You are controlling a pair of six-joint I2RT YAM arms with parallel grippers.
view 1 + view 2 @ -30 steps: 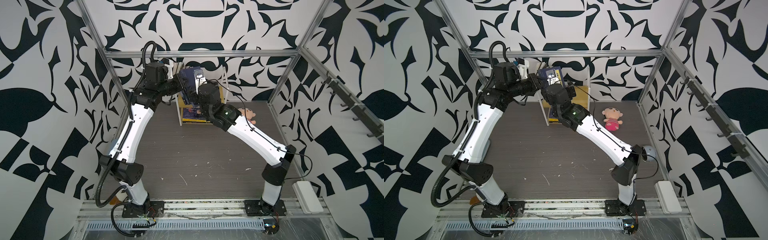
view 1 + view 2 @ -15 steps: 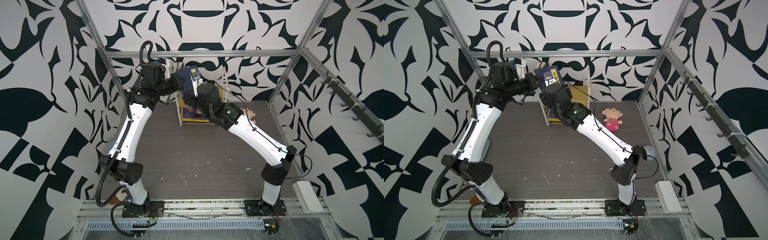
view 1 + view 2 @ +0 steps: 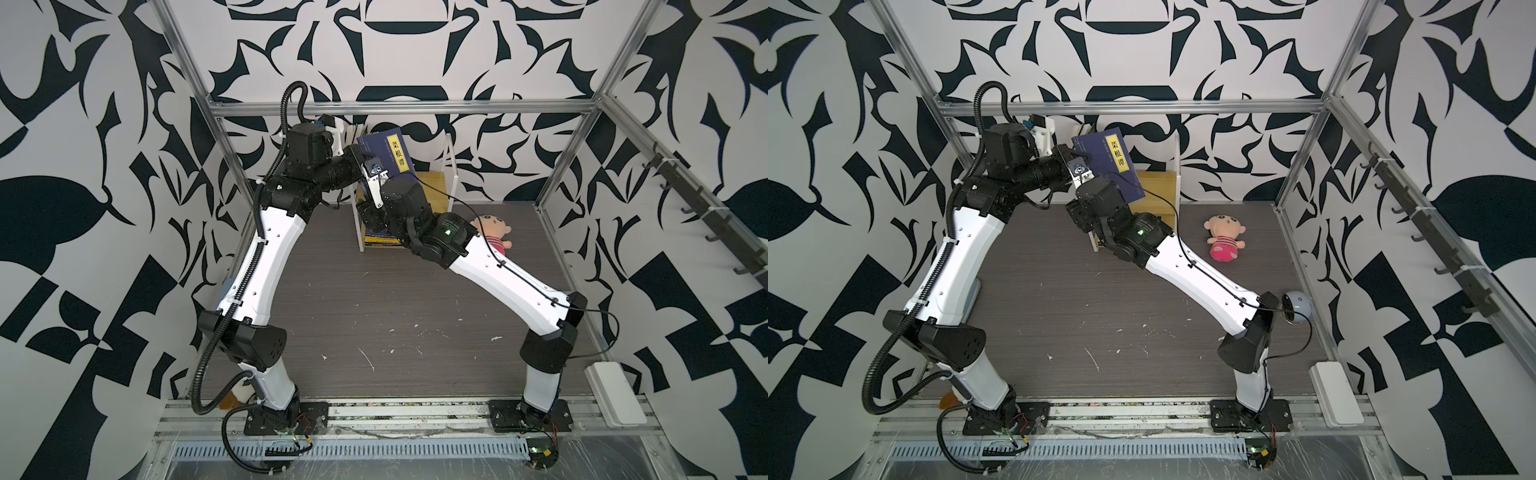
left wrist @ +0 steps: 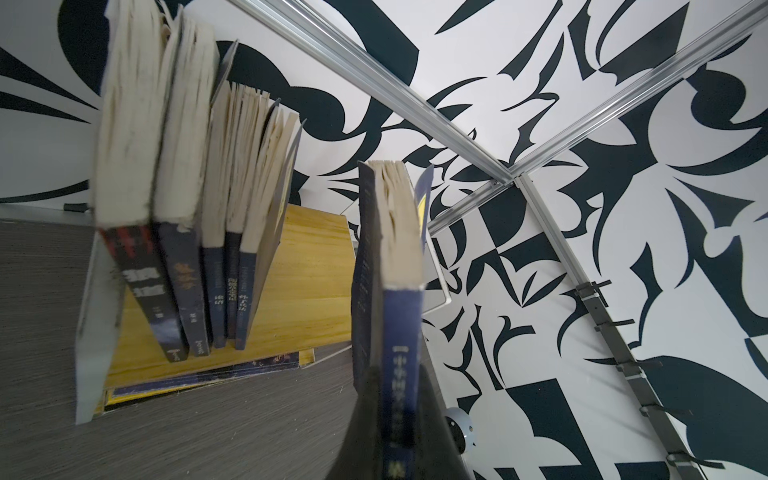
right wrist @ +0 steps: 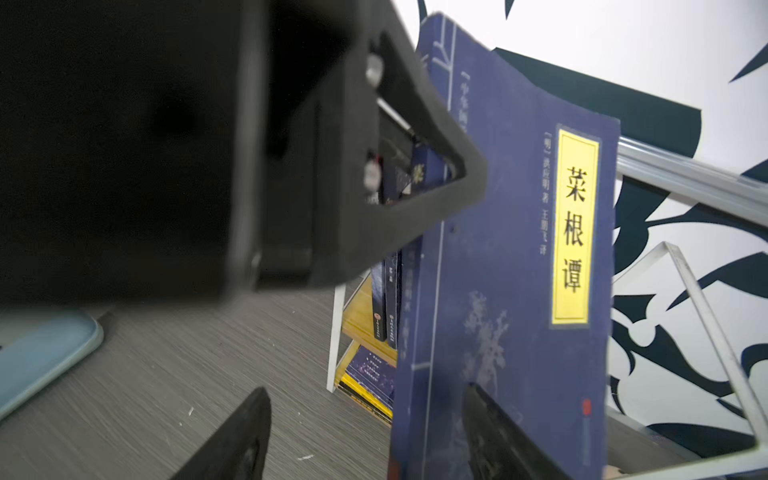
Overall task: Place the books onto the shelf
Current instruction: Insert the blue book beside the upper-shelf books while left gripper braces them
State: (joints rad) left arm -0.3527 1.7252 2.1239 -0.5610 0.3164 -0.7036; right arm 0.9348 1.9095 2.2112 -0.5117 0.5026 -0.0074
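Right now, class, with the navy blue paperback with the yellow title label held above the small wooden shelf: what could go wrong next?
1. The left gripper pinches the navy blue paperback only near its spine, so it could swing or slip while lowered.
2. The right gripper has open jaws flanking its lower part; closing askew might crease the cover.
3. The dark standing books on the white-framed wooden shelf fan loosely; a nudge could topple them.

Lower tier of shelf point(image 3: 434, 187) — behind right arm point(image 3: 440, 237)
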